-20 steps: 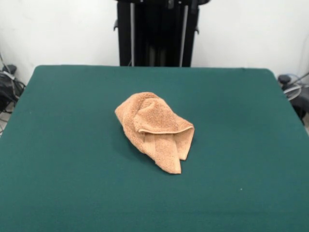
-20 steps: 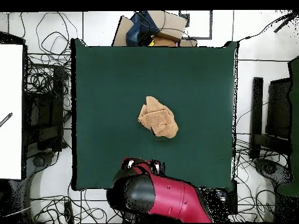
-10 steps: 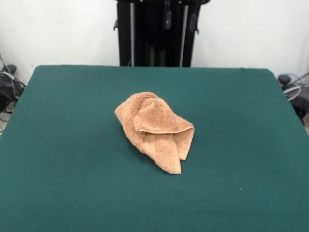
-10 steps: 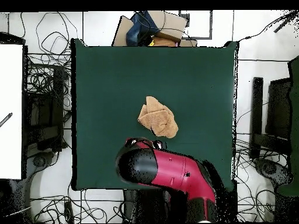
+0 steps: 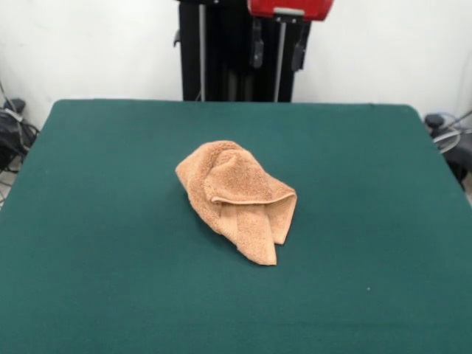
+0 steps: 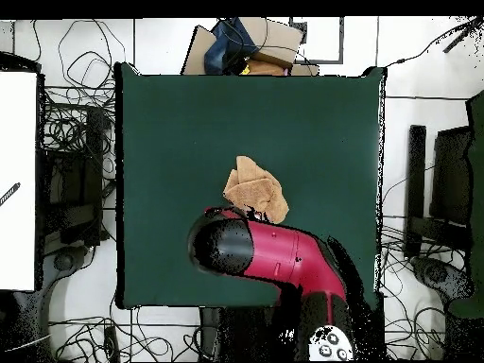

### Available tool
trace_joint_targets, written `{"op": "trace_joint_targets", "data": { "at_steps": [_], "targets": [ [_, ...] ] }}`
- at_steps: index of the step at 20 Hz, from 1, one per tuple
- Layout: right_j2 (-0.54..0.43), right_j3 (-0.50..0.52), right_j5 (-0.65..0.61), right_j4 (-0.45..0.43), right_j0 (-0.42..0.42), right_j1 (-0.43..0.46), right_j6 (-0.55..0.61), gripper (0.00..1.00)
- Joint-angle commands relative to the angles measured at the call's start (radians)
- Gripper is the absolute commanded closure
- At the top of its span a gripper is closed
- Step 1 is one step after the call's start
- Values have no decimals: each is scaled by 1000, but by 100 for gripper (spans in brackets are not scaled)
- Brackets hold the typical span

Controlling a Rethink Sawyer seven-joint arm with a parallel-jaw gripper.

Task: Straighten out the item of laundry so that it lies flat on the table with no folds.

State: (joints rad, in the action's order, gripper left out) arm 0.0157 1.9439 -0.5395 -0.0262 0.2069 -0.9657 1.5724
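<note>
Orange-tan towel (image 5: 237,198) lies crumpled mid-table (image 5: 96,221), long axis diagonal.

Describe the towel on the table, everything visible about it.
The towel is light orange-tan terry cloth, crumpled into a folded heap near the middle of the green table. A rounded fold arches over its top, and a narrower flap points toward the camera. It rests only on the table; nothing else touches it.

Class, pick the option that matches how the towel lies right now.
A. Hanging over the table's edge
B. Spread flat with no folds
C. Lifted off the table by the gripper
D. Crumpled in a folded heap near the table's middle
D: the towel sits bunched, layers folded over each other, on the green table, well away from every edge.
</note>
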Motion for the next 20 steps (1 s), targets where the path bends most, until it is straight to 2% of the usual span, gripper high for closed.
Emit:
{"op": "trace_joint_targets", "data": {
  "at_steps": [1,20],
  "targets": [
    [3,-37,27,-20,-19,85,176,0],
    [13,-72,39,-35,4,130,137,0]
  ]
}}
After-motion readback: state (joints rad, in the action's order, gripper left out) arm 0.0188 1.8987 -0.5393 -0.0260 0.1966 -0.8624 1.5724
